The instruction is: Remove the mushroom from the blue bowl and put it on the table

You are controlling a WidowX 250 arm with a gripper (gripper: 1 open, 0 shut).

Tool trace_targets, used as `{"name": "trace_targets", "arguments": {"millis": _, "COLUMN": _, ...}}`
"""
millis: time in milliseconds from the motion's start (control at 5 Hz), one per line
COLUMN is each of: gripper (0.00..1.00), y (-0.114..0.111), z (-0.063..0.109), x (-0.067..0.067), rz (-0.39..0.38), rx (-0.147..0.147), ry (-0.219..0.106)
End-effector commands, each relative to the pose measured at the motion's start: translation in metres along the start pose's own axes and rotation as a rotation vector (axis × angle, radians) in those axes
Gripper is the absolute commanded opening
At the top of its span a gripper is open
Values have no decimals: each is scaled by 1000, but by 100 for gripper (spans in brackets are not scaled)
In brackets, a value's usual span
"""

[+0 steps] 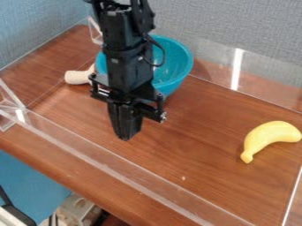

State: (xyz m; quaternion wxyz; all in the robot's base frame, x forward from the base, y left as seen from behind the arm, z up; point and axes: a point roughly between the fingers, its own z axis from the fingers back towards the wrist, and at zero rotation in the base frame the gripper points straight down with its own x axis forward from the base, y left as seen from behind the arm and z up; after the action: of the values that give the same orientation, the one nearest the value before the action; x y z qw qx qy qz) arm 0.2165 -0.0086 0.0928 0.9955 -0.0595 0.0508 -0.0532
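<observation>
The mushroom (79, 77), pale cream and tan, lies on its side on the table (200, 150), just left of the blue bowl (172, 64). The bowl stands at the back of the table; my arm covers its left part, and the part of its inside that shows holds nothing. My gripper (126, 134) points straight down in front of the bowl, low over the wood. Its fingers are shut with nothing between them. It hangs right of and nearer than the mushroom, apart from it.
A yellow banana (269, 139) lies on the table at the right. Low clear acrylic walls (112, 172) run around the tabletop, with a corner bracket (14, 113) at the left.
</observation>
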Motion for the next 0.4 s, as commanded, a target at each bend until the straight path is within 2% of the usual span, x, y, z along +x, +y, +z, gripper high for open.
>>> {"name": "trace_targets", "arguments": {"millis": 0, "gripper": 0, "y": 4, "z": 22, "x": 5, "rz": 59, "rx": 4, "ry": -70}}
{"name": "trace_targets", "arguments": {"millis": 200, "gripper": 0, "y": 3, "z": 30, "x": 6, "rz": 98, "rx": 1, "ry": -78}}
